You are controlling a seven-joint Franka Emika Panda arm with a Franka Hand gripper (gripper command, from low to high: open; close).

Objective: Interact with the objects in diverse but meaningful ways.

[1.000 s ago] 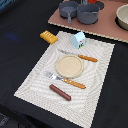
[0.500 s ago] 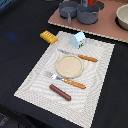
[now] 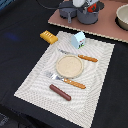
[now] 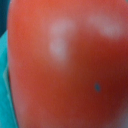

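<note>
In the exterior view, the robot's gripper [image 3: 84, 4] is at the far end of the table, right over the grey pot [image 3: 86, 15]. A bit of red, likely the red tomato [image 3: 93, 7], shows just beside the gripper at the pot's rim. The fingers are too small and hidden to see, but they are pinching the tomato. A second small grey pot [image 3: 66, 10] sits just beside the first one.

Well away from the fingers, on the striped mat [image 3: 35, 82], lie the other toys. The milk carton [image 3: 78, 39] stands upright near the mat's far edge. The yellow bread piece [image 3: 48, 37] lies just off the mat's corner. The round plate [image 3: 69, 65] sits in the middle, with the knife [image 3: 81, 56] on its far side and the fork [image 3: 67, 80] on its near side (like a set dinner place). The brown sausage [image 3: 60, 92] lies nearest the front edge. There is plenty of open mat around the sausage for setting things down.

In the wrist view, the tomato [image 4: 70, 65] fills almost the whole picture, so it is very close, held between the fingers. No fingers show here.
</note>
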